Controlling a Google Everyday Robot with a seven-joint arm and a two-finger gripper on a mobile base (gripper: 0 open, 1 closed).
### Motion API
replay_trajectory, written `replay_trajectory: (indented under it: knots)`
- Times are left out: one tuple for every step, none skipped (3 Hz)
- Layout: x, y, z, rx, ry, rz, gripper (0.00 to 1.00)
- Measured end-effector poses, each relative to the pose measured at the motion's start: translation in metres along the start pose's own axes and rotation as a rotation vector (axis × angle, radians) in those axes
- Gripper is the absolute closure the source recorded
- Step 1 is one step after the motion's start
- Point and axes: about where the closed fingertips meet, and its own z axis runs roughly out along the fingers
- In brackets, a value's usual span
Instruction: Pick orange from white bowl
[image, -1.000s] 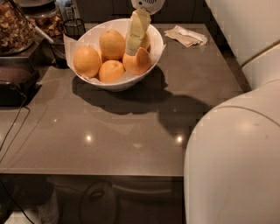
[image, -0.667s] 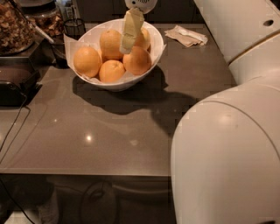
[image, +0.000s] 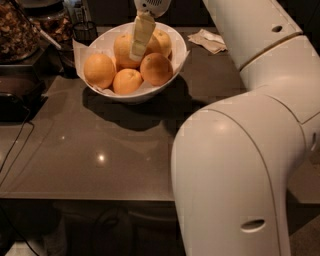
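White bowl (image: 131, 96) stands upright near the table's (image: 100, 150) far edge, paper-lined, glossy, holding five oranges (image: 156, 69), all round with no clear long axis. The gripper (image: 138, 52) reaches down from above into the bowl's back, against the rear oranges; it is open and grips none. Napkin (image: 210, 40) lies right of the bowl, black cup (image: 84, 32) and jar (image: 17, 27) left; the white arm (image: 240, 150) fills the right foreground

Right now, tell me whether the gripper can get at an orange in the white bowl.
Probably yes. The gripper hangs right over the white bowl, at the back orange. The fruit lies uncovered, and nothing stands in between.
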Motion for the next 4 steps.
replay_trajectory:
  knots:
    - [-0.006, -0.003, 0.009, -0.015, -0.005, 0.002, 0.18]
    - [-0.011, -0.006, 0.017, -0.028, -0.007, 0.008, 0.22]
    - [-0.019, -0.007, 0.024, -0.042, -0.012, 0.024, 0.32]
    - [-0.023, -0.009, 0.029, -0.048, -0.015, 0.047, 0.42]
